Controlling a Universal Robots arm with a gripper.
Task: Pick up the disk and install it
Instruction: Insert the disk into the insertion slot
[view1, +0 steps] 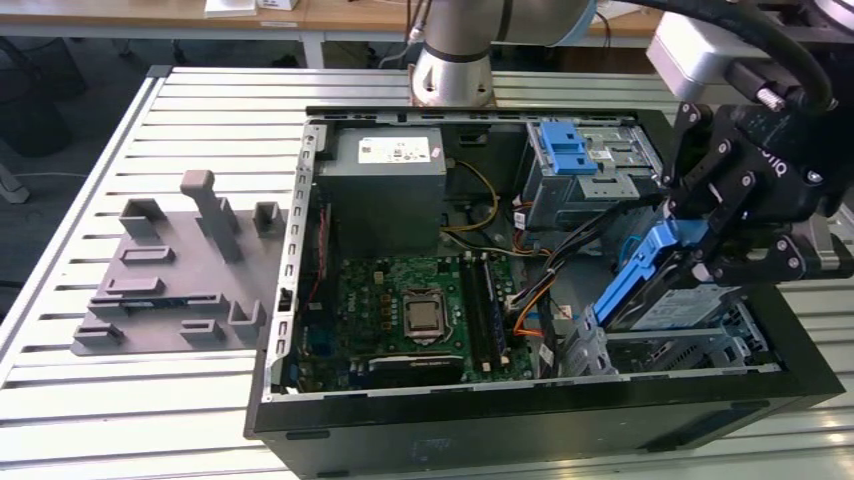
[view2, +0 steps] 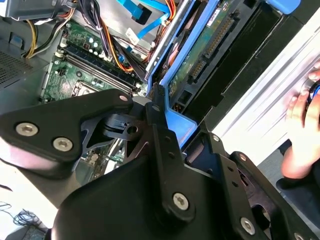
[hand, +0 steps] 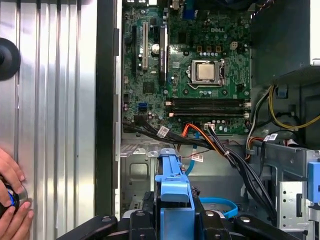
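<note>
The disk (view1: 663, 290) is a silver drive in a blue plastic bracket. It hangs tilted, one end down, over the metal drive cage (view1: 694, 350) in the open computer case's corner at the exterior view's right. My gripper (view1: 697, 262) is shut on its upper end. In the first wrist view the blue bracket (hand: 172, 192) sits between the black fingers (hand: 141, 220), above the cage floor. In the second wrist view the disk's circuit-board side (view2: 210, 47) and bracket (view2: 176, 120) run away from the gripper (view2: 165, 117).
The case (view1: 534, 425) lies open on a slatted metal table (view1: 200, 110), with motherboard (view1: 414, 310), grey power supply (view1: 387, 165), an upper drive bay with a blue latch (view1: 571, 150) and loose cables (hand: 220, 150). A grey fixture (view1: 174, 280) lies beside it. A hand (hand: 10, 195) rests on the table.
</note>
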